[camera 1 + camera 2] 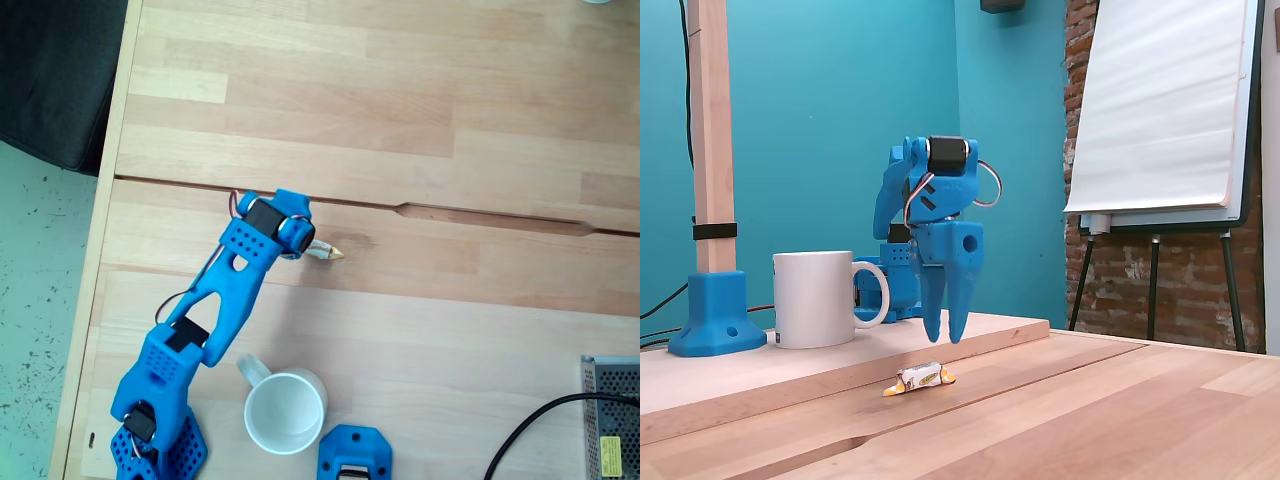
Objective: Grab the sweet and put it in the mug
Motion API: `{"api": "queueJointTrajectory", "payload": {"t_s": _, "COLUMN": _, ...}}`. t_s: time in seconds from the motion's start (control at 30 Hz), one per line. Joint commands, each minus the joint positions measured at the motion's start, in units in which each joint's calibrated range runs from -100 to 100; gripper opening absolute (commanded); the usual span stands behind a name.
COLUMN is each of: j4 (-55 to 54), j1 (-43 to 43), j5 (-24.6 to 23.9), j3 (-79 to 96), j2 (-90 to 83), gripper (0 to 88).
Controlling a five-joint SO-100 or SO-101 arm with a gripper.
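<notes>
The sweet (326, 252) is a tiny white candy with gold twisted ends, lying on the wooden table just below the seam between two boards. In a fixed view from the side the sweet (920, 378) lies flat on the wood. My blue gripper (303, 243) points straight down beside it. Seen from the side, the gripper (944, 338) hangs a little above the table, fingers narrowly open, nothing between them. The white mug (285, 410) stands upright near the arm's base, handle toward the upper left; the mug (815, 298) is left of the gripper.
A blue mount (354, 455) sits right of the mug, and holds a wooden post (708, 150). A metal box (611, 415) and black cable (530, 435) lie at the lower right. The table edge (105, 200) runs down the left. An easel (1165, 110) stands behind.
</notes>
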Motion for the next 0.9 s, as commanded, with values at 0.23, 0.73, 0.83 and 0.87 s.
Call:
{"api": "queueJointTrajectory", "payload": {"t_s": 0.23, "j4": 0.9, "j1": 0.6, "j5": -1.5, "j3": 1.0, "j2": -1.3, "gripper": 18.9}}
{"api": "queueJointTrajectory", "payload": {"t_s": 0.73, "j4": -4.9, "j1": 3.0, "j5": -1.6, "j3": 1.7, "j2": -1.2, "gripper": 18.9}}
{"api": "queueJointTrajectory", "payload": {"t_s": 0.83, "j4": -4.9, "j1": 3.2, "j5": -1.4, "j3": 2.0, "j2": -1.1, "gripper": 18.9}}
{"api": "queueJointTrajectory", "payload": {"t_s": 0.87, "j4": -4.9, "j1": 3.3, "j5": -1.3, "j3": 2.0, "j2": -1.1, "gripper": 18.9}}
